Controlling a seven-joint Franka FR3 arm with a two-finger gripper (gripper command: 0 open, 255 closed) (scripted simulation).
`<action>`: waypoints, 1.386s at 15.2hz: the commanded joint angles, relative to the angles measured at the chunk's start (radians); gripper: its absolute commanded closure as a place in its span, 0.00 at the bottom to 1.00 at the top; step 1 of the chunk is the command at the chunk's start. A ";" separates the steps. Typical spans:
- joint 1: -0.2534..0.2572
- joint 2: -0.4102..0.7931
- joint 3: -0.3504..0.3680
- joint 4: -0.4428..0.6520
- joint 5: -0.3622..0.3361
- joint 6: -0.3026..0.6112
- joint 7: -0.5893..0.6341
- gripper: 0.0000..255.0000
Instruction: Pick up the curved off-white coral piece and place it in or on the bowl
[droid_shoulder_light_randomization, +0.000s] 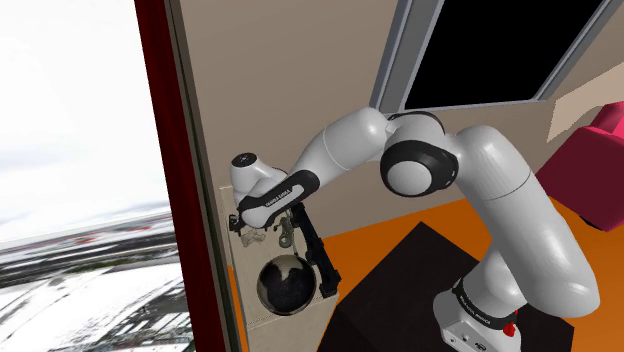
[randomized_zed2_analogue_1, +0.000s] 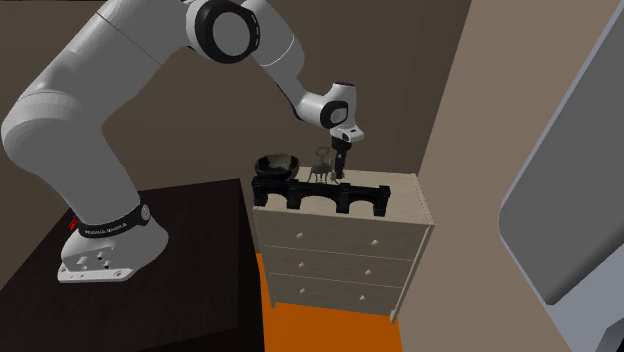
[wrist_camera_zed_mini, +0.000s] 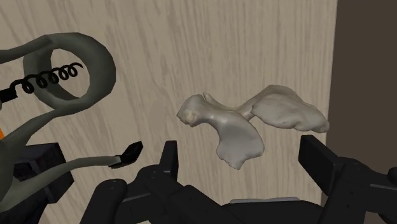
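Black hand (wrist_camera_zed_mini: 240, 145) hanging released over pale wooden dresser (wrist_camera_zed_mini: 191, 51), fingers (wrist_camera_zed_mini: 168, 160) standing apart either side of off-white coral piece (wrist_camera_zed_mini: 236, 130) lying there untouched, dark bowl (randomized_zed2_analogue_1: 277, 164) sitting left of centre in second exterior view

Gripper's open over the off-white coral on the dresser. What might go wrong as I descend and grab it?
1. The curved off-white coral piece is lobed and uneven; the open black gripper may pinch one thin lobe, letting it twist or slip.
2. The grey looped figurine stands close beside one finger; descending may knock it.
3. The coral lies near the edge of the pale wooden dresser top; a nudge might push it off.
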 joint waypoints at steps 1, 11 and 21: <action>0.000 0.001 0.000 0.001 0.000 0.000 0.000 0.00; 0.000 0.001 0.000 0.001 0.000 0.000 0.000 1.00; -0.001 -0.087 0.002 -0.035 0.002 -0.052 -0.004 1.00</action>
